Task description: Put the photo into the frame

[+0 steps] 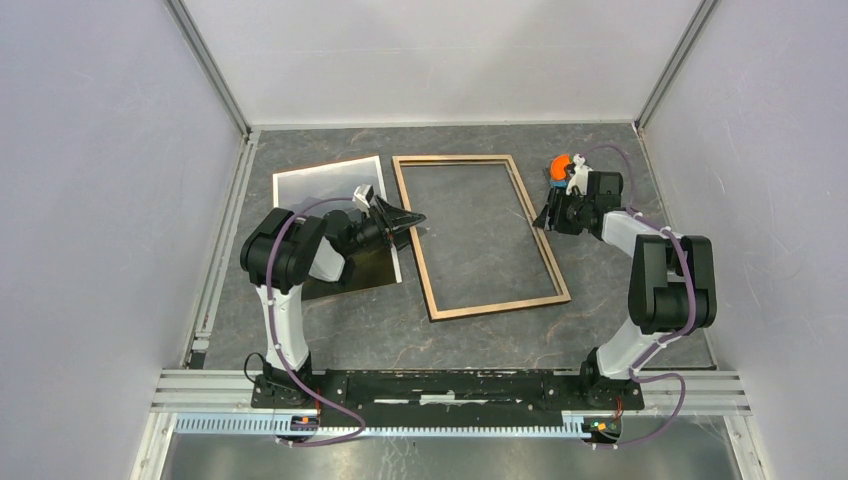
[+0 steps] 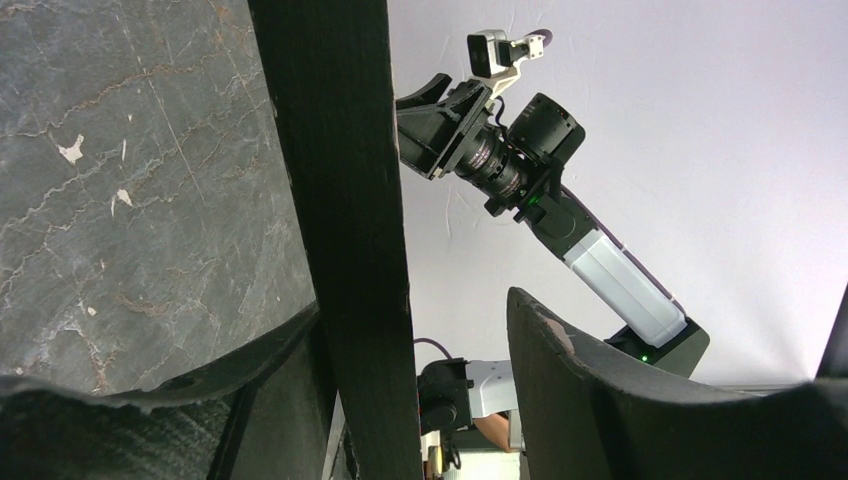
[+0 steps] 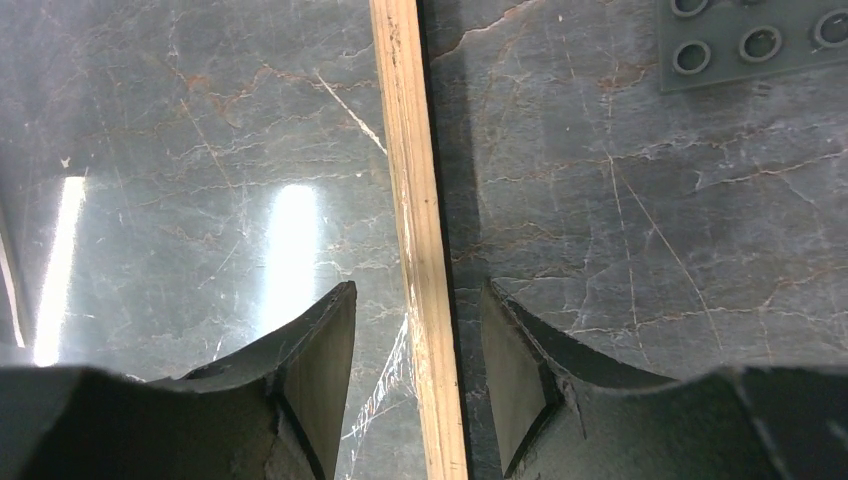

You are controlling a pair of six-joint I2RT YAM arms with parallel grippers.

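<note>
Two wrist views show jaws parted astride frame [image 3: 415, 200] rails.

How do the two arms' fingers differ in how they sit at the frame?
The left fingers lie sideways at the frame's left rail, showing its black face; the right fingers slant down over the right rail's light wood. The left rail lies close to one finger; the right sits mid-gap. Both pairs straddle a rail, open.

Photo [image 1: 330, 185] lower part hidden beneath left arm [image 1: 288, 252]; grey plate [image 3: 750, 45] cropped.
</note>
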